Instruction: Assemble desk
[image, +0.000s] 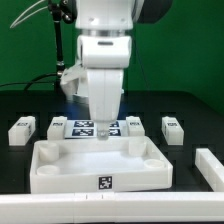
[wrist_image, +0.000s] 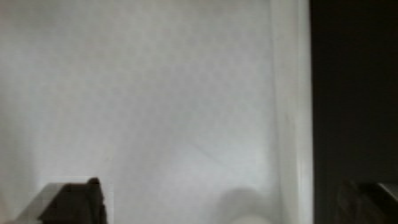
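The desk top (image: 60, 165) is a wide white rimmed tray with corner sockets and a small tag on its near wall. It lies in the middle of the black table. Four short white legs lie in a row behind it: two at the exterior view's left (image: 20, 130) (image: 57, 127) and two at its right (image: 133, 124) (image: 172, 128). My gripper (image: 103, 136) hangs straight down over the far rim of the desk top. In the wrist view the desk top (wrist_image: 160, 100) fills the left and middle, with black table at the right. My gripper (wrist_image: 228, 205) is open, with one dark fingertip (wrist_image: 71, 203) showing at each side and nothing between them.
The marker board (image: 84, 128) lies flat behind the desk top, between the inner legs. A long white bar (image: 100, 207) runs along the front edge, and another white bar (image: 210, 166) stands at the exterior view's right. A green wall closes the back.
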